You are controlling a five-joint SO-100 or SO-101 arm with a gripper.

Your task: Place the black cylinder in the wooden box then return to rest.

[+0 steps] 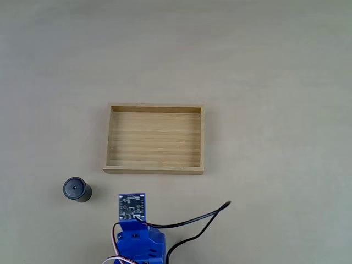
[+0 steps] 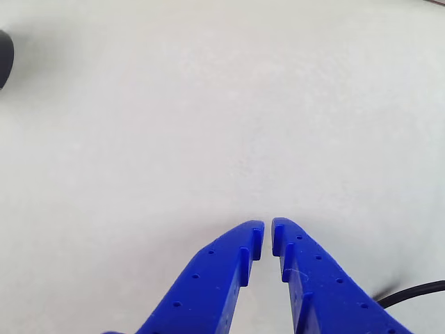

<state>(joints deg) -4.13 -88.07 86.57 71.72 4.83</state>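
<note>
Looking down through the fixed view, the wooden box (image 1: 113, 138) sat empty mid-table, while the black cylinder (image 1: 76, 189) stood on the table (image 1: 275, 82) near the box's lower-left corner, just left of the blue arm (image 1: 140, 242). Seen from the other view, the gripper (image 2: 268, 233) had its blue fingers (image 2: 215, 278) nearly pressed together, holding nothing, with the cylinder a dark sliver (image 2: 4, 59) at the left edge.

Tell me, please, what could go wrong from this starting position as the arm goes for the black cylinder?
The end effector is shut and must open, or it may knock over the upright black cylinder. The cylinder sits at the left edge of the other view, so the approach could drift off target. The black cable trailing beside the arm may snag. The wooden box has low walls, so a careless drop might bounce out.
</note>
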